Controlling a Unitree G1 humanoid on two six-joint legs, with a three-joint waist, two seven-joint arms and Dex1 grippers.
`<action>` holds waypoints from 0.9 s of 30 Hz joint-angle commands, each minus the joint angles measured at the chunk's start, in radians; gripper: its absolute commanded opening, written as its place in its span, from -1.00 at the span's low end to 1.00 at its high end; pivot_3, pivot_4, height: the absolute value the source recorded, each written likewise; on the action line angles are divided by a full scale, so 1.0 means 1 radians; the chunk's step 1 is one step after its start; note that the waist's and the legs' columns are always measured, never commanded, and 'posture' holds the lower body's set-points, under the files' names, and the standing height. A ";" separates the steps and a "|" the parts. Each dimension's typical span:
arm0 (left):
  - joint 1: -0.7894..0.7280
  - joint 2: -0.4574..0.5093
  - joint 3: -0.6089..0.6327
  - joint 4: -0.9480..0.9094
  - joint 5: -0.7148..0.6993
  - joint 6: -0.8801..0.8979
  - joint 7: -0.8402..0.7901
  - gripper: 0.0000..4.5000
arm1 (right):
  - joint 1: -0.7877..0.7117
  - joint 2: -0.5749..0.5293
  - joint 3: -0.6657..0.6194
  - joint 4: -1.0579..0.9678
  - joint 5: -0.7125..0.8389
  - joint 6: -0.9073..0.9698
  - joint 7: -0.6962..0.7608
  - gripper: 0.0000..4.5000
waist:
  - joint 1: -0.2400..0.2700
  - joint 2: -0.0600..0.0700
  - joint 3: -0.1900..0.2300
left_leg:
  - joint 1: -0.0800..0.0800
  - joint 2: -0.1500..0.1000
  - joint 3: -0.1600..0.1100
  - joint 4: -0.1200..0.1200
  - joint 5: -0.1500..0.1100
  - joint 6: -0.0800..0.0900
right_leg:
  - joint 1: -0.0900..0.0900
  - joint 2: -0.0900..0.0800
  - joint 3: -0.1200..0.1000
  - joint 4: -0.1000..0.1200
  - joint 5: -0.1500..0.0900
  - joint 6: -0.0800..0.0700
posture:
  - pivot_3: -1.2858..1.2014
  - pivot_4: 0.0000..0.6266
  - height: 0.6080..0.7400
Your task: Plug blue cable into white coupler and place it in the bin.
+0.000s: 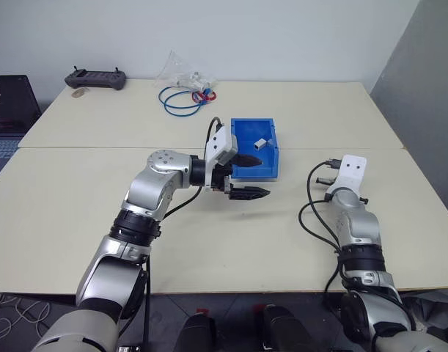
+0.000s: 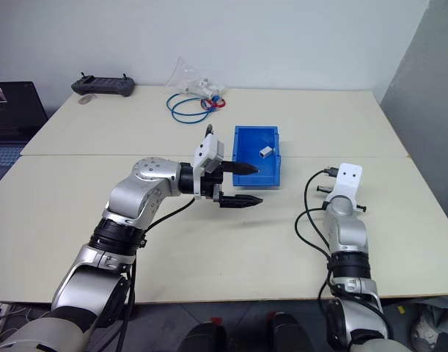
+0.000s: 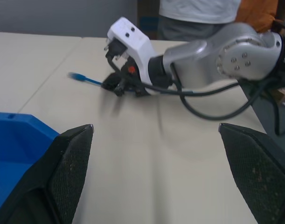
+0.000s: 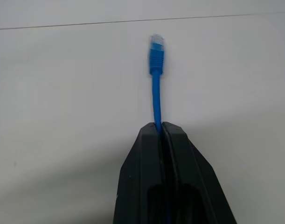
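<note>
Two arms reach over two pale tables pushed together. The right pincer (image 4: 162, 128) is nearest, its two fingers pressed closed on one cable (image 4: 156, 88); a short length of it sticks straight out past the fingertips and ends in a clear plug, held just above the bare table (image 1: 399, 242). In the left wrist view the same cable end juts sideways from that pincer.

The left pincer (image 1: 251, 177) stands wide open and holds nothing. One finger lies over the near edge of the bin (image 1: 270, 167), the other over the table just in front of it. The one bin sits directly beyond this pincer, and one small white coupler (image 1: 260, 144) lies inside it, past the fingertips and clear of them.

Farther on, well beyond the bin, one coiled darker cable (image 1: 181, 103) lies with red bits and a clear bag (image 1: 181, 72). At the far edge, off to the left pincer's side, sit one black controller (image 1: 96, 78) and, just in front of it, one small round disc (image 1: 78, 93). One laptop (image 1: 7, 110) stands beside the table there; its screen text is too small to read.
</note>
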 commanded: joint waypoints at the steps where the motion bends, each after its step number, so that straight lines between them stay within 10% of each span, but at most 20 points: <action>1: 0.208 0.114 0.132 -0.197 -0.053 0.055 0.045 1.00 | 0.134 -0.302 0.096 -0.311 0.145 -0.026 0.540 -0.96 | -0.001 0.003 0.001 | 0.000 0.000 0.000 0.000 0.000 0.000 | 0.000 0.000 0.001 0.000 0.000 0.000 | 0.03 -0.52 1.00; 8: 0.706 0.123 0.353 -0.598 -0.140 0.127 0.266 1.00 | 0.208 -0.562 0.217 -0.421 0.284 -0.178 1.102 -0.96 | 0.000 0.000 0.005 | 0.003 0.006 -0.003 0.000 -0.003 0.005 | 0.002 0.001 -0.004 0.000 -0.002 -0.002 | 0.03 -0.52 1.00; 21: 1.236 -0.131 0.411 -0.877 -0.027 0.003 0.675 1.00 | -0.144 -0.168 0.631 0.151 -0.049 -0.501 1.169 -0.96 | 0.025 -0.004 0.007 | 0.015 0.002 0.001 0.000 -0.003 0.003 | 0.012 -0.004 -0.003 -0.002 -0.003 -0.005 | 0.03 -0.52 1.00; 27: 1.250 -0.112 0.389 -0.858 -0.024 -0.031 0.682 1.00 | -0.138 -0.176 0.596 0.130 -0.037 -0.513 1.198 -0.23 | 0.024 -0.003 0.006 | 0.014 0.002 0.005 0.001 -0.013 0.001 | 0.012 -0.006 -0.001 -0.006 -0.003 -0.008 | 0.03 -0.52 1.00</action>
